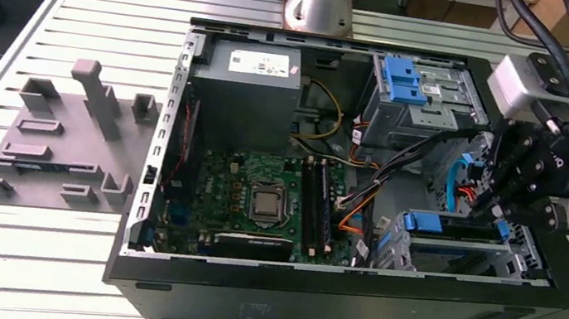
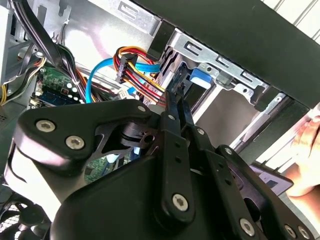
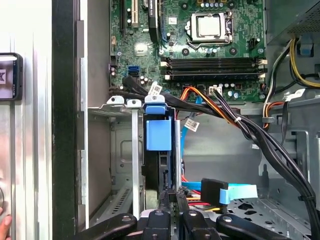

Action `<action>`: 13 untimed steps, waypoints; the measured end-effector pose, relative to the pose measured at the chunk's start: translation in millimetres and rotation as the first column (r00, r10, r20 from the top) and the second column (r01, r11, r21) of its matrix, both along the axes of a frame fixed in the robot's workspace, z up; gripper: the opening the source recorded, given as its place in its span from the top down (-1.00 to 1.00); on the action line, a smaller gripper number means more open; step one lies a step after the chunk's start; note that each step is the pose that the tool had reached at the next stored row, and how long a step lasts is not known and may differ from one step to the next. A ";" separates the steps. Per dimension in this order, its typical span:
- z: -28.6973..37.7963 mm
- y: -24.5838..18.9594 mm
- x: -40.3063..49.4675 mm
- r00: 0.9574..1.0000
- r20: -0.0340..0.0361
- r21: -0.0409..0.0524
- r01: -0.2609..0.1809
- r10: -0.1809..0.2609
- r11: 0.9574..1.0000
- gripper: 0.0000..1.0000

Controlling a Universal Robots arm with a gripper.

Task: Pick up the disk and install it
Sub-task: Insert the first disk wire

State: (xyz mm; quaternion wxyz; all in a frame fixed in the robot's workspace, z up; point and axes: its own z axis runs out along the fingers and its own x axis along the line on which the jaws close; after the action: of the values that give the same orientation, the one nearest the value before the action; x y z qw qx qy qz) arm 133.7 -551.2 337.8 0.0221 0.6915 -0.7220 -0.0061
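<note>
Slatted metal workbench (image 1: 105, 9) with an open black PC tower case (image 1: 354, 303) lying on its side, motherboard (image 1: 256, 197) facing up, grey power supply (image 1: 243, 95) at the far end and a grey fixture plate (image 1: 52, 144) off to the exterior view's left. The gripper (image 1: 495, 208) is down inside the case at the exterior view's right, fingers pinched narrow on what looks like the back edge of the disk (image 3: 161, 165), which stands on edge in the near drive cage (image 1: 451, 250) with its blue rail tab (image 3: 158, 135) toward the motherboard. So I'd call this the seating push. To do it well, I reckon: keep the drive square to the cage slots, and watch the SATA and power cables (image 2: 135, 70) just beside the fingers so nothing snags. A person's hand (image 2: 306, 160) sits just outside the case wall.
</note>
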 end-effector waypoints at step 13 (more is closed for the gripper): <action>-1.9 -2.5 0.6 1.000 -0.001 0.000 -0.010 0.010 1.000 0.67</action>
State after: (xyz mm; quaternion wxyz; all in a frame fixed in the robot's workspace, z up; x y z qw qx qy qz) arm 134.3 -553.7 336.0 0.0223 0.6950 -0.7186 -0.0062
